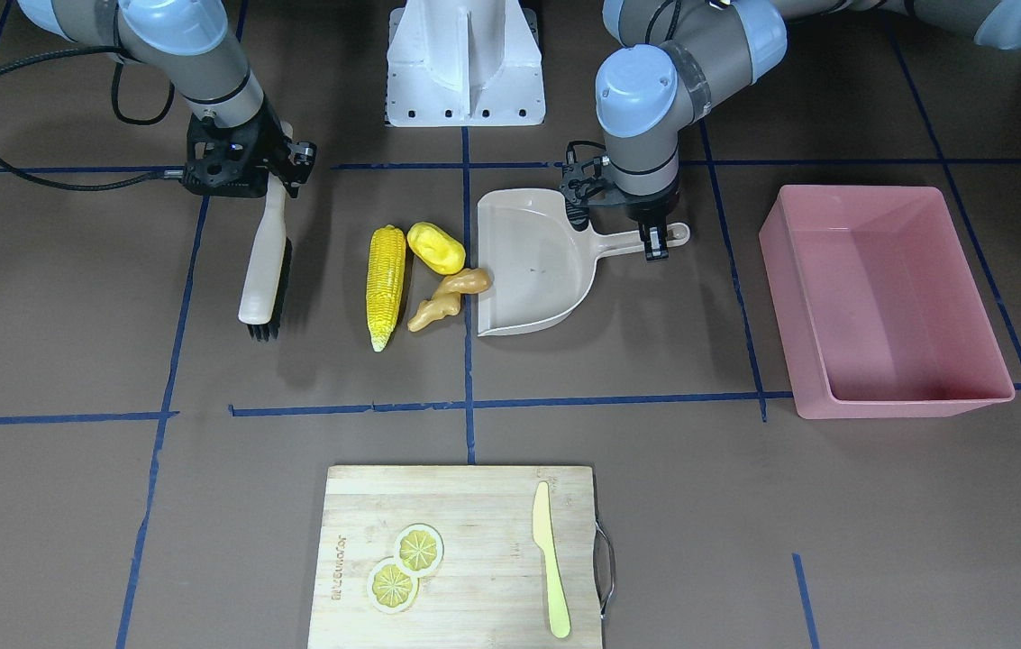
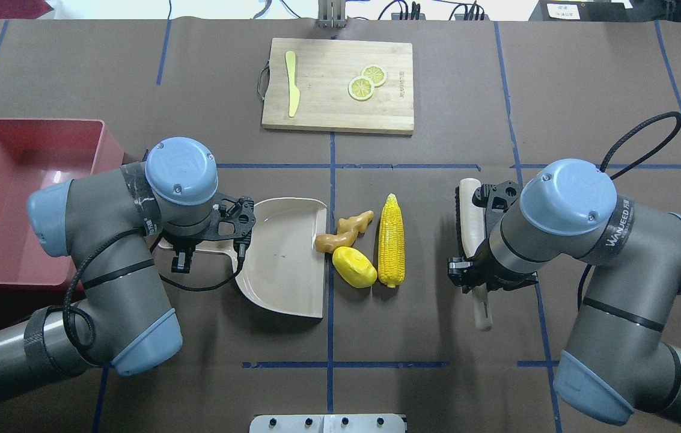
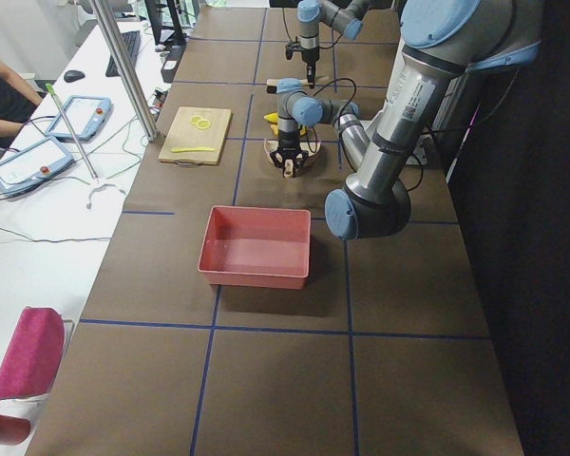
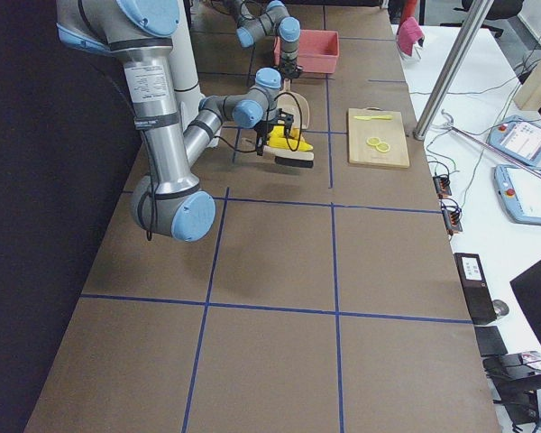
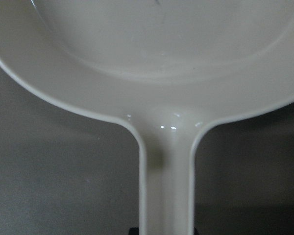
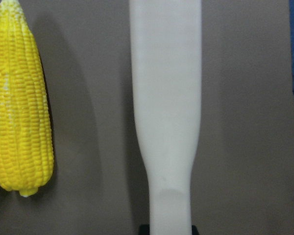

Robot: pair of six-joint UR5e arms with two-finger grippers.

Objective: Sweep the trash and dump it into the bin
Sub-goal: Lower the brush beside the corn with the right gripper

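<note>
The trash lies mid-table: a yellow corn cob (image 1: pixel 386 287), a smooth yellow potato-like lump (image 1: pixel 436 248) and a tan ginger root (image 1: pixel 449 297), whose end touches the open lip of a beige dustpan (image 1: pixel 533 270). My left gripper (image 1: pixel 651 239) is shut on the dustpan's handle, and the pan is tilted, its handle held up off the table. My right gripper (image 1: pixel 278 173) is shut on the white handle of a black-bristled brush (image 1: pixel 263 270), which hangs on the far side of the corn from the pan. The pink bin (image 1: pixel 879 297) stands empty beyond the dustpan's handle end.
A wooden cutting board (image 1: pixel 465 559) with two lemon slices (image 1: pixel 406 566) and a pale yellow-green knife (image 1: pixel 551 559) lies at the operators' edge. The robot's white base (image 1: pixel 465 63) stands behind the trash. Blue tape lines cross the brown table.
</note>
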